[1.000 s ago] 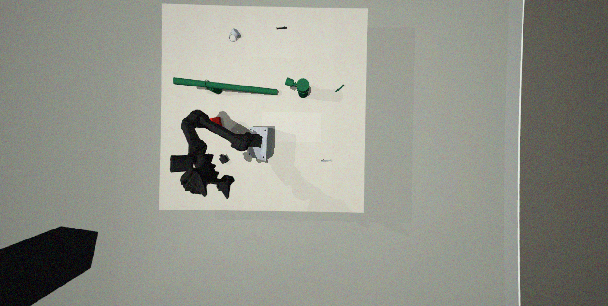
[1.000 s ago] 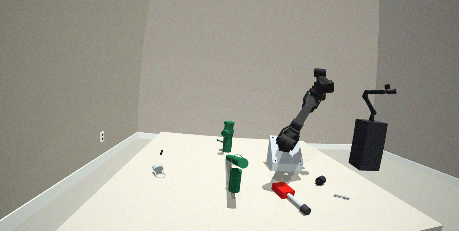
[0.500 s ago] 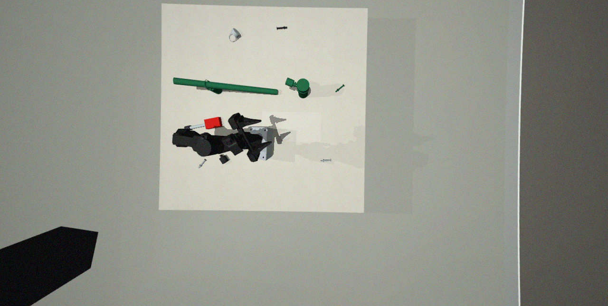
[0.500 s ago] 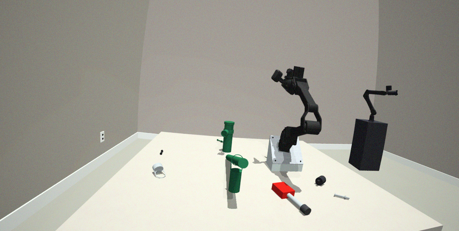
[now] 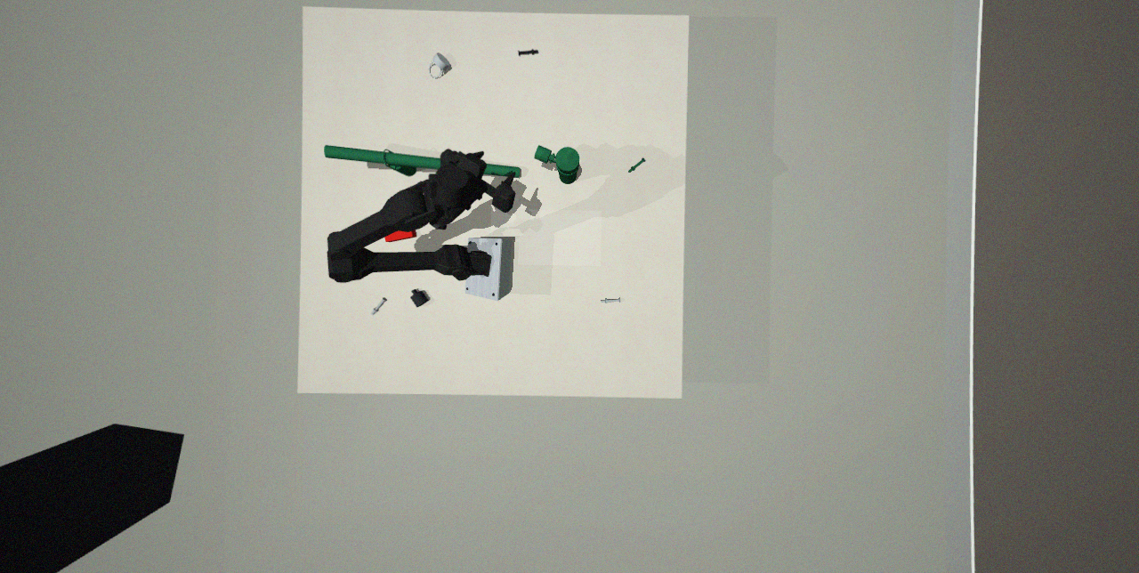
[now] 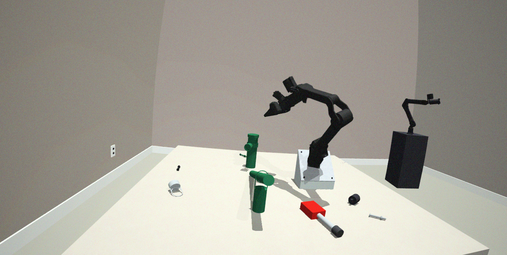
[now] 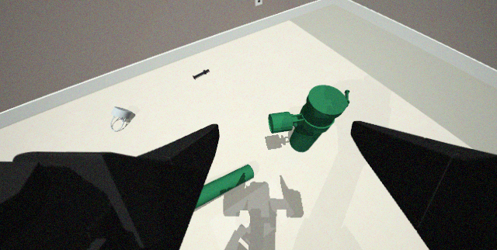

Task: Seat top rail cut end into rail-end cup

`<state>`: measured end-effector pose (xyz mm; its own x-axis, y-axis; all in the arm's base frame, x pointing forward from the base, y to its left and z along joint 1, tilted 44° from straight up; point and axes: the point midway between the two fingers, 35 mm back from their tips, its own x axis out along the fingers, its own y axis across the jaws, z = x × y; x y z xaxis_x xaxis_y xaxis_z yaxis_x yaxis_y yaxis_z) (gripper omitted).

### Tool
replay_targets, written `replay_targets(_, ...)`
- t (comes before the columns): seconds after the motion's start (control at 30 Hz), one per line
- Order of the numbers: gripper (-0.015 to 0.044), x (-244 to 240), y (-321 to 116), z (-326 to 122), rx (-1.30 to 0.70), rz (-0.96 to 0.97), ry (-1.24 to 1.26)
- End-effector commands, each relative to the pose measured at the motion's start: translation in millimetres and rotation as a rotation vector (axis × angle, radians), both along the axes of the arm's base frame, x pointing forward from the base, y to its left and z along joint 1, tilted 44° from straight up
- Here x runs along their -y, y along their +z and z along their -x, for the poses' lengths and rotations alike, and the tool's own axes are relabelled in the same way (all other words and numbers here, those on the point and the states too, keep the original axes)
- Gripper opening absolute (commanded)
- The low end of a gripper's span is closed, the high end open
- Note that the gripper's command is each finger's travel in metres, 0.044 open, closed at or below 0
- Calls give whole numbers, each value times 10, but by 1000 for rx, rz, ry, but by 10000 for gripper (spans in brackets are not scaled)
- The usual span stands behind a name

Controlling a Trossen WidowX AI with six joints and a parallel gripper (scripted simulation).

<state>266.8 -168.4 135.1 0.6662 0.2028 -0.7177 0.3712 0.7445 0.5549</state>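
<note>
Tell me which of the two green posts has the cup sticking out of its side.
The big post farther from the exterior camera, past the rail's cut end. Its rail-end cup juts sideways near the top; the nearer post carries the rail through a loop instead.

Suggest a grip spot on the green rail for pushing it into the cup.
Grip the rail on the bare stretch between the loop cap and its cut end, coming from above with the open gripper, fingers straddling it. It slopes down to its cut end, below the rail-end cup, so it must be lifted and lined up before it can slide along its axis.
</note>
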Motion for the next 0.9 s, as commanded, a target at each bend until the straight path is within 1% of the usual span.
replay_targets(0.0, 440, -490, -84, -207, 10, -59, 278)
replay_targets(0.1, 440, -988, -133, -334, 40, -124, 545)
replay_targets(0.17, 440, -1203, -144, -368, 58, -156, 655)
replay_targets(0.43, 440, -1229, -145, -372, 61, -160, 668)
replay_targets(0.5, 440, -1197, -182, -392, 78, -129, 695)
replay_targets(0.63, 440, -1016, -398, -499, 174, 51, 852)
replay_targets(0.87, 440, -557, -1014, -695, 389, 514, 1264)
